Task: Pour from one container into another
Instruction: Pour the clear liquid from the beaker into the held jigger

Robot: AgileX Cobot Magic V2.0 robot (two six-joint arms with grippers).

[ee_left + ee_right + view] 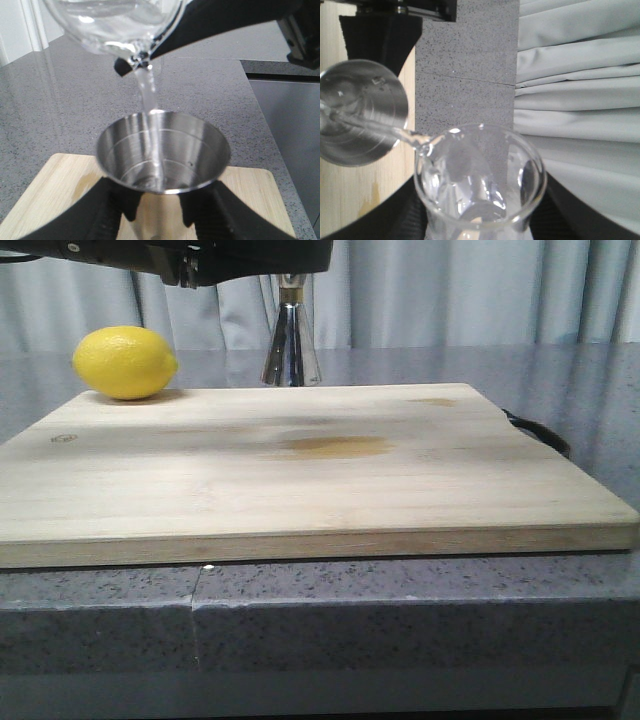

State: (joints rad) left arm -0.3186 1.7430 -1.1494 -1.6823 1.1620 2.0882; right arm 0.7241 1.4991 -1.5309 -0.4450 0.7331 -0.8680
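Note:
The steel jigger (162, 150) stands upright, and my left gripper (157, 202) is shut on its body below the open cup. Above it the clear glass beaker (115, 25) is tipped over, and a thin stream of water (148, 92) falls from its lip into the jigger's cup. My right gripper (480, 222) is shut on the beaker (480, 185), with the jigger's mouth (360, 112) below the lip. In the front view only the jigger's lower cone (290, 345) and gold waist band show; the beaker is out of that view.
A lemon (125, 362) lies at the far left corner of the wooden cutting board (320, 480), which rests on a grey speckled counter (400, 610). A wet stain (335, 447) marks the board's middle. A black handle (540, 435) sticks out at the board's right edge. Curtains hang behind.

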